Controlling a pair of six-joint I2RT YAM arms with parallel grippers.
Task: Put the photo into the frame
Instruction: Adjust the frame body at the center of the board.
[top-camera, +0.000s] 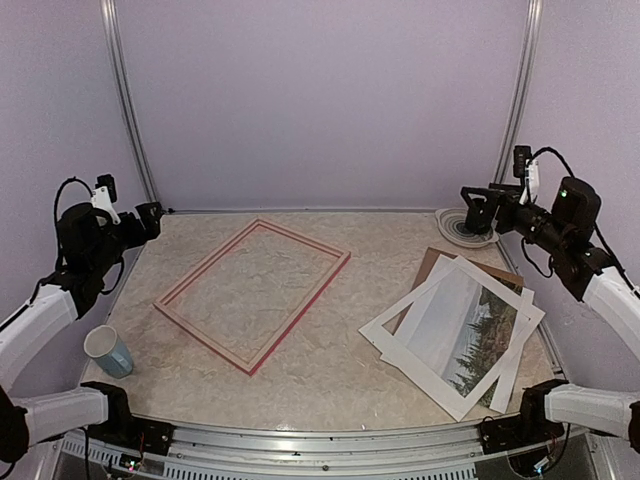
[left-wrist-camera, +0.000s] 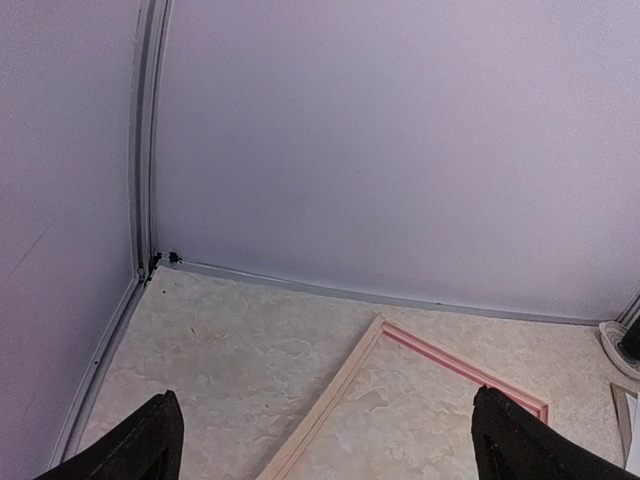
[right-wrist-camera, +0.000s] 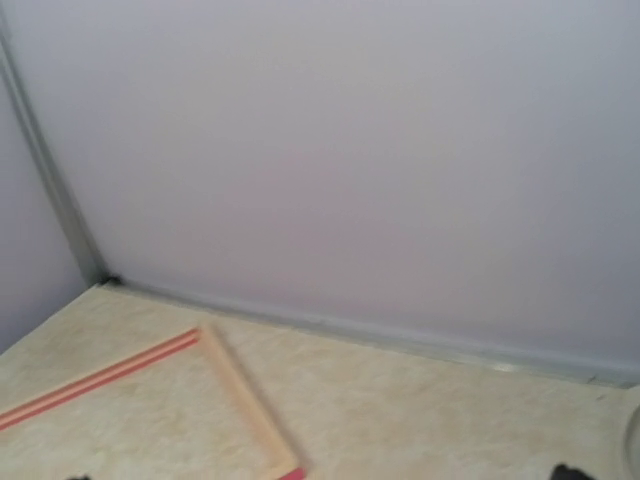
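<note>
Landscape photo (top-camera: 472, 335), a print with dark trees, lies lower right of the top view on the marbled counter (top-camera: 380, 240), showing through a white card mat (top-camera: 390, 333), askew. The right hand (top-camera: 470, 205) sits directly above it in the picture, released and empty, so it is the nearer arm. The thin pink-red wooden frame (top-camera: 300, 312) lies left of centre, diagonal, well apart from the photo. The left hand (top-camera: 150, 222) is near its upper-left corner, also released and empty.

a white mat (top-camera: 385, 330) overlaps the photo (top-camera: 475, 335) and hides most of the brown board (top-camera: 432, 264).
</note>
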